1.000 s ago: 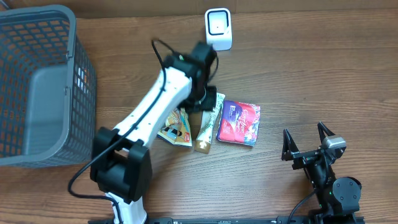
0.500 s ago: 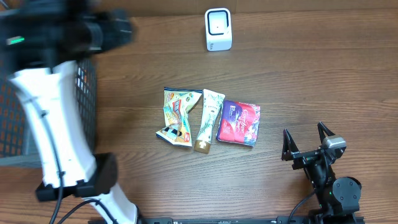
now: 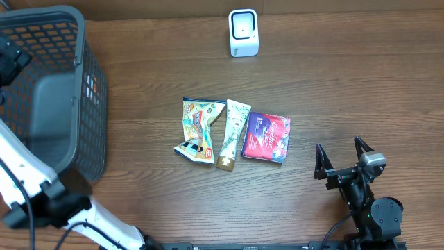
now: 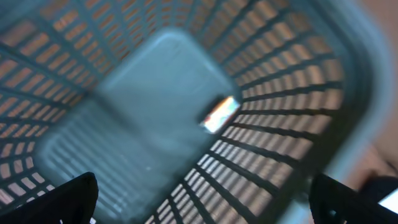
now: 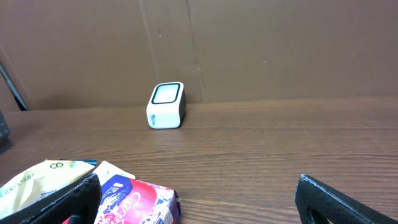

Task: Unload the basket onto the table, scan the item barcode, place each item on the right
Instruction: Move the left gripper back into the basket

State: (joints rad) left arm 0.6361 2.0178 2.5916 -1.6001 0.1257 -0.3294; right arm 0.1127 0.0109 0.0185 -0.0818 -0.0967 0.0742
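Overhead, the left tool (image 3: 10,61) hung over the grey plastic mesh basket (image 3: 94,104) at the far-left of the brown wooden desk (image 3: 347,69), on the end of its white arm (image 3: 21,173). From that angle its jaws could not be read. Left wrist view settled it: the left tool (image 4: 202,186) stood wide open, one dark finger (image 4: 62,199) in each lower corner and nothing between them. Straight below it lay the basket floor, and a small pale item with an orange patch (image 4: 219,114) showed near where the floor met the slatted wall (image 4: 292,93). The view was too blurred to tell whether it lay flat or what it was.

The right tool (image 3: 338,147) was also open and empty, low over the desk. Ahead of it and to its left, three packets lay side by side: a purple and red foil packet (image 3: 267,137) nearest it, then a cream tube-shaped sachet (image 3: 232,134) touching that, then a yellow and green snack pouch (image 3: 196,130) farthest. Well beyond them stood a white boxy barcode scanner (image 3: 243,32), upright with its window up.

Right wrist view showed the same from between the right tool's (image 5: 199,186) spread fingers (image 5: 336,199): the scanner (image 5: 166,105) far ahead and the purple packet (image 5: 140,202) close on the left.
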